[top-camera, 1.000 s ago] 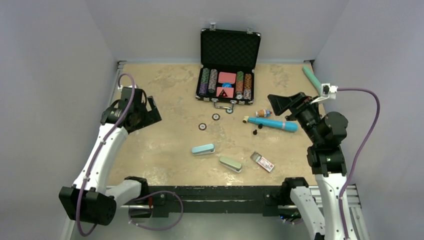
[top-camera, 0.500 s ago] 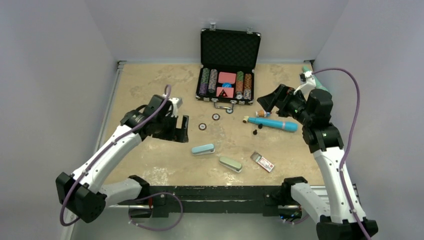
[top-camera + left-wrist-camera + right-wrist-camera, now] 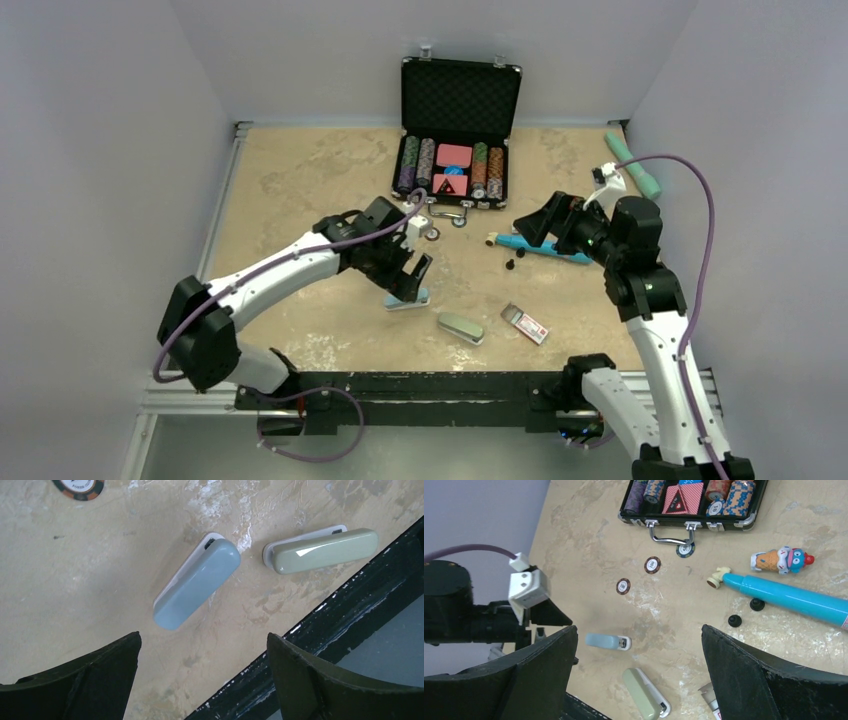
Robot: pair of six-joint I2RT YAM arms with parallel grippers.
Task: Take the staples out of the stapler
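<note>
Left wrist view looks straight down on the blue stapler [image 3: 196, 584], which lies closed and flat on the bench [image 3: 300, 170] close to the near edge, about midway along it. The left gripper [image 3: 202, 645] hovers above it with its fingers spread wide and nothing between them. An olive-green stapler [image 3: 322, 551] lies just beside the blue one but apart from it, closer to the near edge.

The step in hand looks like the approach for a grasp on the blue stapler. In this view the body runs diagonally, not squarely across the gap between the fingers. The wrist probably needs some roll before coming down, so that the fingers close across the narrow width and not corner to corner. A hold low on the white base, toward one end, would likely serve best. That would leave the blue top free to be swung up for the staples. The casing looks smooth and rounded, so a pinch high on the top may slip or clamp the stapler closed. The green stapler is near enough that the outer finger should drop clear of it.

The right gripper [image 3: 639, 630] hangs wide apart and empty over the right part of the bench, near a turquoise tube-shaped toy [image 3: 789, 597]. It appears free to lift the top once the base is pinned. Which end holds the hinge is hard to tell.
</note>
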